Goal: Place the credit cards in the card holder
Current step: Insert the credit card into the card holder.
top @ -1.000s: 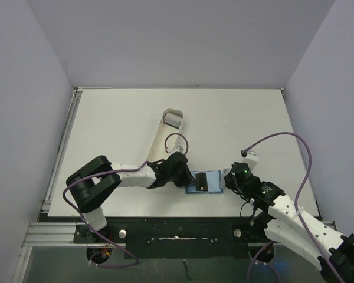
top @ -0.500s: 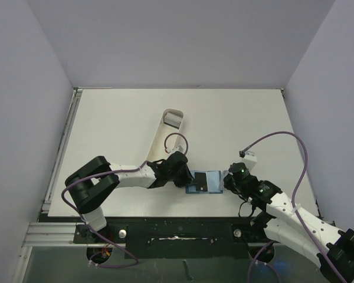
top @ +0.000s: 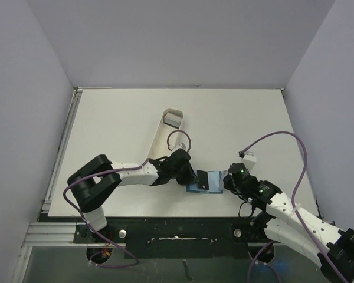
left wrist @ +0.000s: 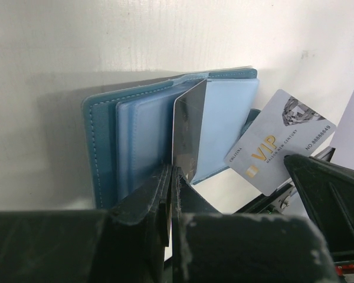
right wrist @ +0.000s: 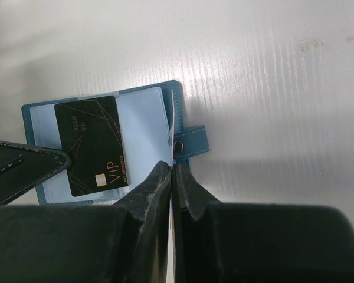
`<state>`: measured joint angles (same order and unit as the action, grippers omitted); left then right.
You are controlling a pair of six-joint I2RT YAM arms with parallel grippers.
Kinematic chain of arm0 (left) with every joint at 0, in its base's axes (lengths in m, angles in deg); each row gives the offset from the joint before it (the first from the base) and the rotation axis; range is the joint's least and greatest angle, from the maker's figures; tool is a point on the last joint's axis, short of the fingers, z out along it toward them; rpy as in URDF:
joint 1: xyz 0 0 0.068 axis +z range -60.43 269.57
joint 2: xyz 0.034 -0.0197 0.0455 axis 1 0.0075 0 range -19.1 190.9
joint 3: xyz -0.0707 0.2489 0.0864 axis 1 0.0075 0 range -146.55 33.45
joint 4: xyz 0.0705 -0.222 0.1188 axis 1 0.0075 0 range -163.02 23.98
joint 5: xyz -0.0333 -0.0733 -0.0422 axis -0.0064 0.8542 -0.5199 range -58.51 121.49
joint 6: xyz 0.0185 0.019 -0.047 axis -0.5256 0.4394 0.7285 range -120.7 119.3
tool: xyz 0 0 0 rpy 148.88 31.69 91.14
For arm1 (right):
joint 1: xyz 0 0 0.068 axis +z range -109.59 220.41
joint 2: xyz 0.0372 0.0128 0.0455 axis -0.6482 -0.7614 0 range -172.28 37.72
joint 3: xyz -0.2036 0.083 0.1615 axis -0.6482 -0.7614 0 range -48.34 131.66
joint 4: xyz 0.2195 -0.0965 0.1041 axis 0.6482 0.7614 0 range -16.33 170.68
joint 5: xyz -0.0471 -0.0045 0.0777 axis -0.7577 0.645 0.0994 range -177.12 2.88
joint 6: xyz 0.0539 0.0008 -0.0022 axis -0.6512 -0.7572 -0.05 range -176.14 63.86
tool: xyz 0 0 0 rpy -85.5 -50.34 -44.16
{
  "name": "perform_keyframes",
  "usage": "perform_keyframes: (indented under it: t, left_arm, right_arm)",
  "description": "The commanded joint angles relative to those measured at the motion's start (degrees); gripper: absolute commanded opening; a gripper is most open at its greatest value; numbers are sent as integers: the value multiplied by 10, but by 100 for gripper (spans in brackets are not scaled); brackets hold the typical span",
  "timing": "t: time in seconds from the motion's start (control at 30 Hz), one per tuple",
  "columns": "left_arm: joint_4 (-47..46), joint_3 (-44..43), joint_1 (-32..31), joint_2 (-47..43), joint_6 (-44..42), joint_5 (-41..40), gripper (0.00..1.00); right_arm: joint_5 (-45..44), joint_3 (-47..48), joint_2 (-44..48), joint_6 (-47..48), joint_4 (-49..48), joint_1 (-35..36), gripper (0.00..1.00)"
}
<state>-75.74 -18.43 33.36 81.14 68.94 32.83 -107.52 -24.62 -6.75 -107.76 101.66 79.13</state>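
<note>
The teal-blue card holder (top: 211,187) lies open near the front edge between my two grippers. It also shows in the left wrist view (left wrist: 135,135) and, with its snap tab, in the right wrist view (right wrist: 192,141). My left gripper (top: 193,175) (left wrist: 171,171) is shut on a black VIP credit card (left wrist: 187,132) (right wrist: 94,144) and holds it over the holder's light blue inside. I cannot tell if the card is in a pocket. My right gripper (top: 226,181) (right wrist: 171,168) is shut on a grey VIP card (left wrist: 280,141), held edge-up at the holder's right side.
A long white oblong tray (top: 157,144) lies behind the left arm, with something grey (top: 173,119) at its far end. The table's front edge is just in front of the holder. Purple cables loop over both wrists.
My left gripper has moved slightly to the right, bringing the black card further over the holder. My right gripper has shifted a little left toward the holder.
</note>
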Motion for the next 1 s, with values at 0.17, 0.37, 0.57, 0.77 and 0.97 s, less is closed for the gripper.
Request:
perform_keyframes:
  t: [0.17, 0.37, 0.57, 0.77, 0.97]
  left_arm:
    - [13, -34, -3, 14, -21, 7, 0]
    - [20, -27, -3, 10, -31, 18, 0]
    - [16, -17, -4, 1, -32, 27, 0]
    - [21, -43, -3, 21, -43, 30, 0]
    - [36, -64, -3, 32, -51, 13, 0]
  right_arm:
    - [-28, 7, 4, -6, 0, 4, 0]
    - [-29, 9, 4, -6, 0, 4, 0]
    - [-30, 9, 4, -6, 1, 4, 0]
    - [-28, 10, 3, -5, 0, 5, 0]
    - [-24, 9, 2, -6, -1, 6, 0]
